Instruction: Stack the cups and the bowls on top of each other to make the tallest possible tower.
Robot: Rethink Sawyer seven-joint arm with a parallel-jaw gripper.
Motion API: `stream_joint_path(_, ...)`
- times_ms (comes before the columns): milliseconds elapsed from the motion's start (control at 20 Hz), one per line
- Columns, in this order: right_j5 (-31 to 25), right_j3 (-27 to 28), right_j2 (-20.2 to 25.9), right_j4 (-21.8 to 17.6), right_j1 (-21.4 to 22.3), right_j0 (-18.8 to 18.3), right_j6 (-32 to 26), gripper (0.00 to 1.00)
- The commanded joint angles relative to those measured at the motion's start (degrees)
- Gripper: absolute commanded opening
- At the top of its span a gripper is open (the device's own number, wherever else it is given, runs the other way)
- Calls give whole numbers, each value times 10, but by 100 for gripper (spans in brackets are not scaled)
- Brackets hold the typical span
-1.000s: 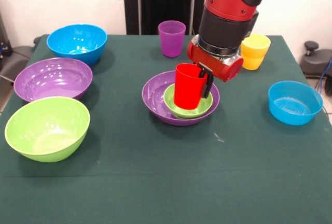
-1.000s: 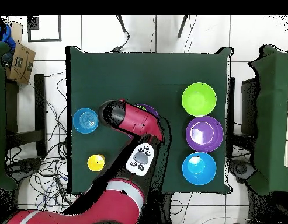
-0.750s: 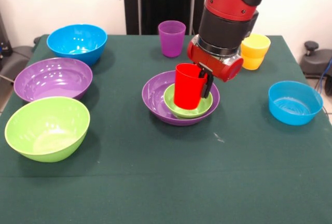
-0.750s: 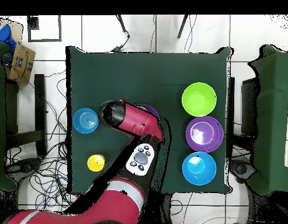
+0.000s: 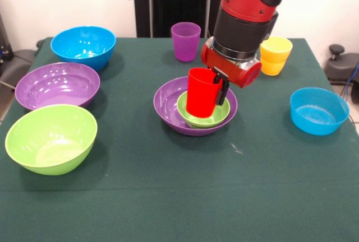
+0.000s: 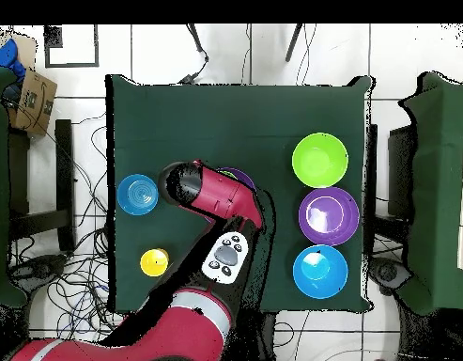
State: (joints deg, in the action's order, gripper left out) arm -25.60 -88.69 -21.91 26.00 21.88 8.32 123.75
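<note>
— What changed just now?
— The red cup [image 5: 203, 92], clamped at its rim by the gripper [image 5: 220, 88], hardly moved over the small green bowl [image 5: 203, 115] nested in the purple bowl [image 5: 169, 105] mid-worktop. Placement looks nearly done.
— And overhead?
— The arm [image 6: 216, 193] hides most of that stack; only the front view shows it clearly.

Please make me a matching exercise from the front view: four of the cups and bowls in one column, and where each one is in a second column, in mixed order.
Things:
1. red cup
2. purple cup
3. small green bowl
4. small blue bowl

Places:
A. alone at the picture's right
B. inside the large purple bowl in the middle
C. held by the gripper over the small green bowl
D. at the table's far edge

Pairs: 1-C, 2-D, 3-B, 4-A
</note>
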Motion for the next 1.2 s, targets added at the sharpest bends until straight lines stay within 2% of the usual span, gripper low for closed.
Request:
stream_joint_path(50,-9,2,40,-15,-6,0,75,0)
stream_joint_path(450,45,-31,92,-8,10,-33,56,0)
stream_joint_path(1200,40,-37,101,5,14,-33,79,0)
